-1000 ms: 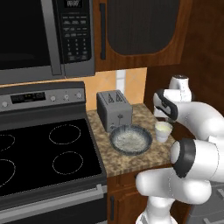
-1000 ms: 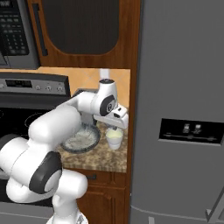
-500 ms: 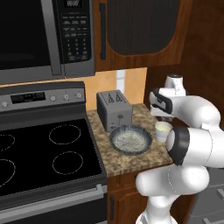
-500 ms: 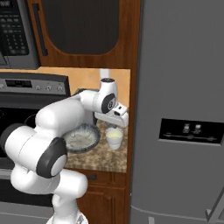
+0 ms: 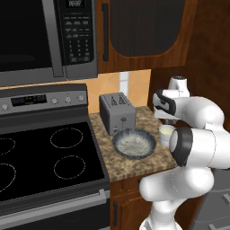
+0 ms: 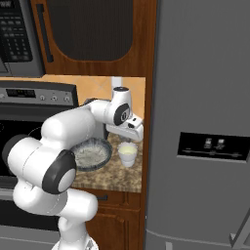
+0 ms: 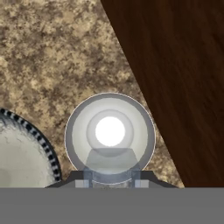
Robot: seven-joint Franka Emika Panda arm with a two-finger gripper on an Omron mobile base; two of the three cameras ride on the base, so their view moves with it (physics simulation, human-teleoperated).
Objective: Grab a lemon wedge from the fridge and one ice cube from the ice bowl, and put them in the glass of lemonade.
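Lemonade in a small whitish translucent tapered cup, the glass of lemonade (image 7: 110, 136), sits on the speckled brown granite counter (image 5: 134, 164), just beside the wide shallow blue-grey speckled ice bowl (image 5: 134, 143) and close to the dark wooden side panel (image 7: 183, 78). The robot's two-finger gripper (image 7: 110, 174) hangs directly above the glass, pointing down at it, so the cup's round mouth lies just ahead of the fingertips (image 7: 88, 174) in the hand view. The fingers stand narrowly apart; whether anything sits between them cannot be told. Behind the bowl stands a grey steel toaster (image 5: 117, 112). The tall grey steel fridge (image 6: 205, 122) rises to the right of the counter, doors closed
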